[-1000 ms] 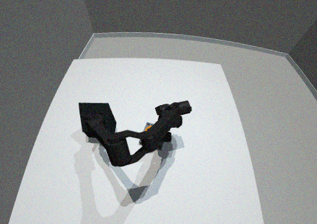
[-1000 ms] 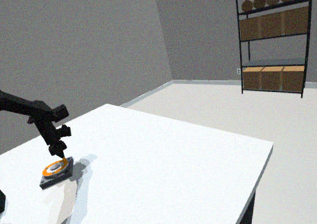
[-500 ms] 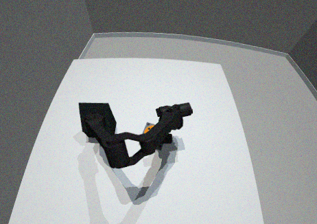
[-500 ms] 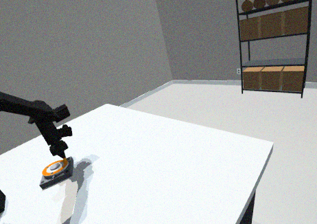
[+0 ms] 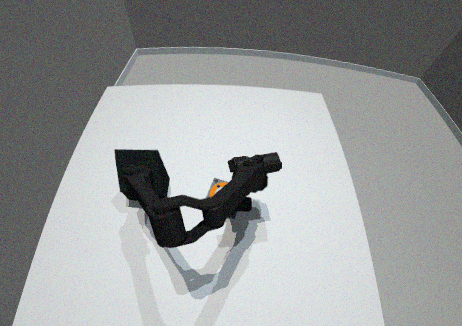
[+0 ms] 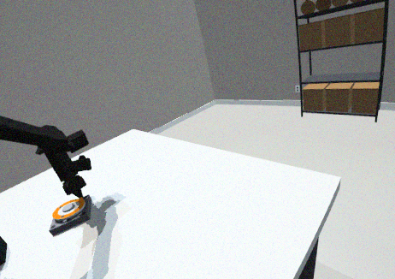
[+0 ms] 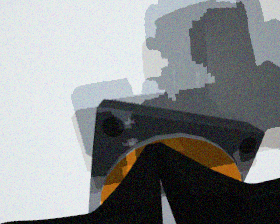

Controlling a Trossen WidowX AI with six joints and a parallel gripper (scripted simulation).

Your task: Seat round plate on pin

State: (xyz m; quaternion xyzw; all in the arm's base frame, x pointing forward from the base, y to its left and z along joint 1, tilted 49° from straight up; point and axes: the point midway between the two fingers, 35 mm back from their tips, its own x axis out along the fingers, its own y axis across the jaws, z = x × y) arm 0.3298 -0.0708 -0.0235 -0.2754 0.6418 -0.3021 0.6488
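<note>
1. Gripper (image 7: 160,163): seen from the wrist view, the two black fingers meet at a single point, with the jaws closed and nothing between them. The joined tips sit directly over the far arc of the plate's orange rim.

2. Round plate (image 6: 67,210): an orange ring with a pale centre, lying on the dark square base (image 6: 70,220). In the exterior view the fingertips come down at the plate's far edge, on the side facing the far corner of the base; whether they actually touch the rim cannot be told. Being round, the plate has no long axis; the orange tab is not clearly distinguishable from the ring here, so its heading cannot be told.

3. Base: in the wrist view its far edge runs across the frame beyond the fingertips, with a round recess at each far corner. It stands near the left edge of the white table (image 6: 215,205), well apart from the right edge.

4. Arm (image 5: 196,205): in the top view it covers most of the plate, leaving only a small orange sliver (image 5: 217,189) showing.

5. Shelf rack (image 6: 340,56): stands on the floor against the far wall, well beyond the table.
</note>
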